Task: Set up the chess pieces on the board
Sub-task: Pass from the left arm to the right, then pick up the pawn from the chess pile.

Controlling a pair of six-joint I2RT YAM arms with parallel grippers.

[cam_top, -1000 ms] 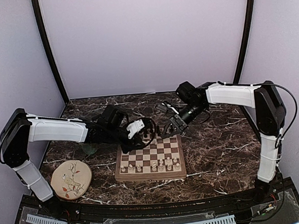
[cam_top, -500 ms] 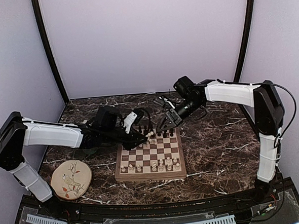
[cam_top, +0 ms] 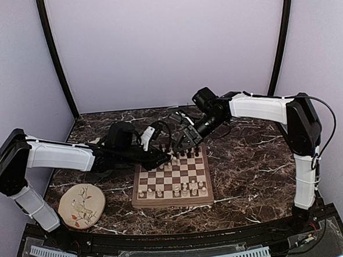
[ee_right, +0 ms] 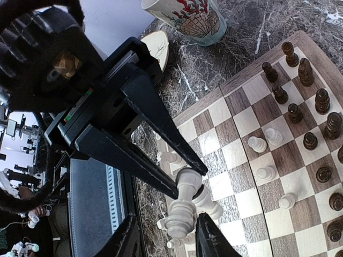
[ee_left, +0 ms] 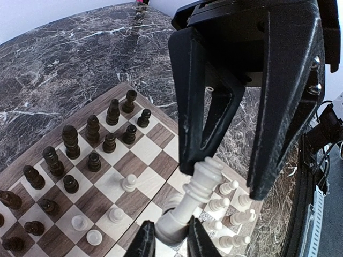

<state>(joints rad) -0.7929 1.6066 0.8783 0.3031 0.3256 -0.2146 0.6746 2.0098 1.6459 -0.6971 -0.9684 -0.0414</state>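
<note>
Right hand (ee_left: 222,179) farther left now — narrow gap around a white piece (ee_left: 198,193), left hand (ee_left: 172,241) tight on its base.

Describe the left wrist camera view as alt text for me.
The left gripper pinches a tall cream-white chess piece, and the right gripper, jaws open, straddles its far end. Beneath them the board holds rows of dark pieces and a few scattered white pawns.
</note>
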